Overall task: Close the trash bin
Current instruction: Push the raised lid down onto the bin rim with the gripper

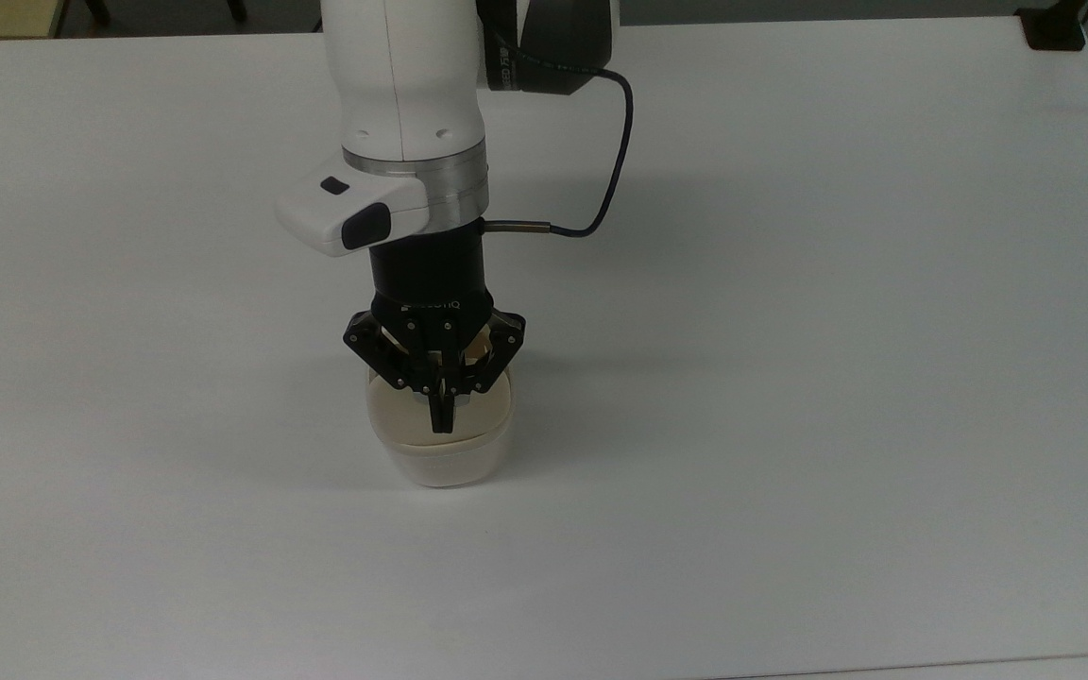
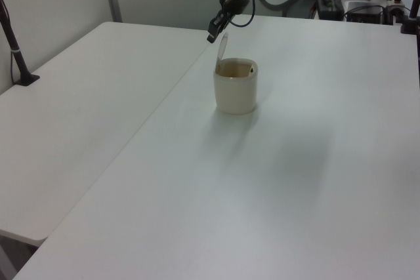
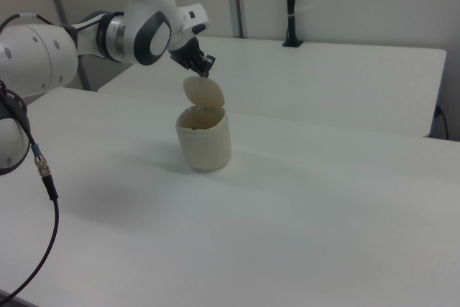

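Note:
The trash bin (image 1: 440, 463) is a small cream-white tub standing mid-table, also seen in the left view (image 2: 235, 90) and the right view (image 3: 205, 141). Its beige lid (image 3: 203, 94) stands raised on its hinge, leaving the mouth open; the left view shows the lid (image 2: 223, 47) edge-on. My gripper (image 1: 443, 422) hangs shut over the lid with nothing between its fingers. In the right view the gripper (image 3: 203, 72) sits just above the lid's top edge. In the left view the gripper (image 2: 212, 36) is slightly to the left view's left of that edge. Whether it touches the lid I cannot tell.
The bin stands alone on the white table (image 1: 790, 378). A second white table (image 2: 85, 96) adjoins it. A black clamp (image 1: 1052, 28) sits at the top view's far right corner, and black posts (image 2: 14, 44) (image 3: 291, 5) stand on the neighbouring table. A cable (image 1: 601, 189) loops off my wrist.

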`<action>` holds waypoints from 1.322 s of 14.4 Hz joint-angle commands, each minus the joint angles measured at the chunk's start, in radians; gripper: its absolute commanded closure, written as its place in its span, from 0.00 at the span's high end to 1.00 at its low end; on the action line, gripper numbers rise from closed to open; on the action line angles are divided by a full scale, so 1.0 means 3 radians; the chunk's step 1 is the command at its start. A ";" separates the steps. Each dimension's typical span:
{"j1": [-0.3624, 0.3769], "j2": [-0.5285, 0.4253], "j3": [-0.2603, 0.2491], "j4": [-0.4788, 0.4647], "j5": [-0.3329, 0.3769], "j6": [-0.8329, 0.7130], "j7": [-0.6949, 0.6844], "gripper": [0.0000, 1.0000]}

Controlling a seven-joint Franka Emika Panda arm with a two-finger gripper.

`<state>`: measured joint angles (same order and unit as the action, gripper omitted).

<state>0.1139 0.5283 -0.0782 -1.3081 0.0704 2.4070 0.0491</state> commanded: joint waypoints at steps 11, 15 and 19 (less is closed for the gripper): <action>0.0035 -0.0452 -0.0062 -0.0609 -0.0030 -0.0849 -0.0031 0.04; 0.0045 -0.0422 -0.0057 -0.0753 -0.0035 -0.0860 -0.0072 0.03; 0.0060 -0.0278 -0.0056 -0.0768 -0.0035 -0.0844 -0.0072 0.03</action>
<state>0.1141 0.4357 -0.0829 -1.5013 0.0666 2.1637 0.0428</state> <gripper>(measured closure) 0.969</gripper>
